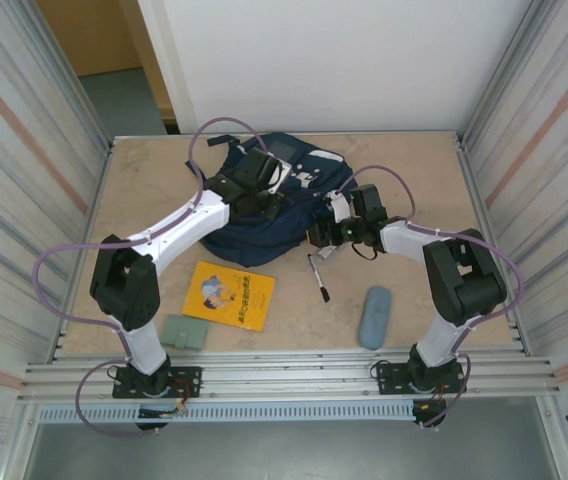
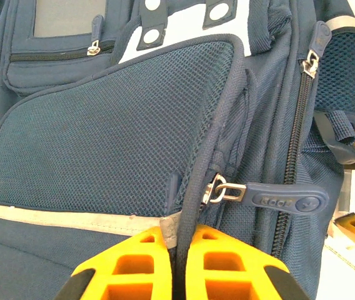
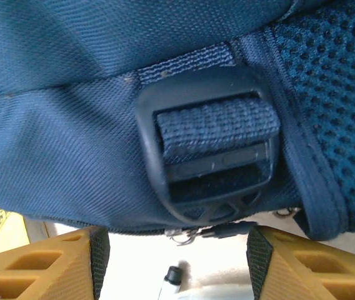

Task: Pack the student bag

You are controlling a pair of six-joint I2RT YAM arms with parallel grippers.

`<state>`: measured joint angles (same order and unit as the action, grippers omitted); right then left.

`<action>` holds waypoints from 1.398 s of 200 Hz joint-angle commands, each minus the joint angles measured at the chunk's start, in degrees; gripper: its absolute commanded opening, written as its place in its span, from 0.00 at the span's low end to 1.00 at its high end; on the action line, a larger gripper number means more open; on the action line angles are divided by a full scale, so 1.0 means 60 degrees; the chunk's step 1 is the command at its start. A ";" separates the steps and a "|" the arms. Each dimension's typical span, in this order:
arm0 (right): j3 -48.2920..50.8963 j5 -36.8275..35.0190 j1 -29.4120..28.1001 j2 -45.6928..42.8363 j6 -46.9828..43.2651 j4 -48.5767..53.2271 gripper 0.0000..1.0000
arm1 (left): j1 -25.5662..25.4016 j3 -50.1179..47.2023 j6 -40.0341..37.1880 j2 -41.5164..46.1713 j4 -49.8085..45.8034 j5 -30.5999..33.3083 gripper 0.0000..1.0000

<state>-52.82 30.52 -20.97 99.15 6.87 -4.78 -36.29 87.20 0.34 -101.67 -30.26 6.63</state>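
Note:
The student bag (image 1: pixel 254 235), navy with white patches, lies at the back middle of the table. My left gripper (image 1: pixel 261 196) is over its front, and in the left wrist view it (image 2: pixel 180 253) is shut on the dark piped edge of the mesh pocket (image 2: pixel 115 137). A zipper pull (image 2: pixel 287 201) hangs just to the right of that edge. My right gripper (image 1: pixel 324 228) is at the bag's right side. In the right wrist view it (image 3: pixel 176 253) stands open below a black strap buckle (image 3: pixel 209 156), with a small zipper pull (image 3: pixel 227 230) at the bag's lower edge between its fingers, not touched.
A black-capped pen (image 1: pixel 318 278) lies just in front of the right gripper. A yellow book (image 1: pixel 229 295), a green wallet (image 1: pixel 185 332) and a grey-blue pencil case (image 1: pixel 374 317) lie nearer the front edge. Metal walls close in both sides.

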 commanded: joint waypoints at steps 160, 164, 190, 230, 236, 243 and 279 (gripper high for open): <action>0.0160 0.0771 -0.0353 -0.0390 -0.0917 0.0062 0.09 | 0.0336 0.0502 0.0460 0.1139 0.0348 -0.0479 0.00; 0.0160 0.0747 -0.0396 -0.0408 -0.0924 0.0090 0.08 | 0.0323 0.0465 0.0495 0.1137 0.0376 -0.0510 0.00; 0.0274 0.0471 -0.0693 -0.0458 -0.0975 0.0066 0.06 | 0.0322 0.0306 0.0650 0.1132 0.0609 -0.0618 0.00; 0.0090 0.0131 -0.1168 -0.0422 -0.0831 0.0259 0.00 | 0.0298 0.0041 0.1010 0.1188 0.0838 -0.0628 0.00; 0.0087 0.0054 -0.1321 -0.0485 -0.0769 0.0256 0.00 | 0.0307 0.0031 0.1128 0.1158 0.0867 -0.0586 0.00; 0.0053 0.0013 -0.1494 -0.0500 -0.0688 0.0236 0.00 | 0.0281 0.0003 0.1226 0.1128 0.0915 -0.0593 0.00; -0.0530 -0.0341 -0.2604 -0.0456 -0.0444 0.0715 0.00 | 0.0146 -0.0324 0.1598 0.0872 0.1505 -0.0558 0.00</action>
<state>-53.04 29.36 -31.64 98.30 2.92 -4.16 -34.89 85.38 5.87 -99.18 -30.22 4.01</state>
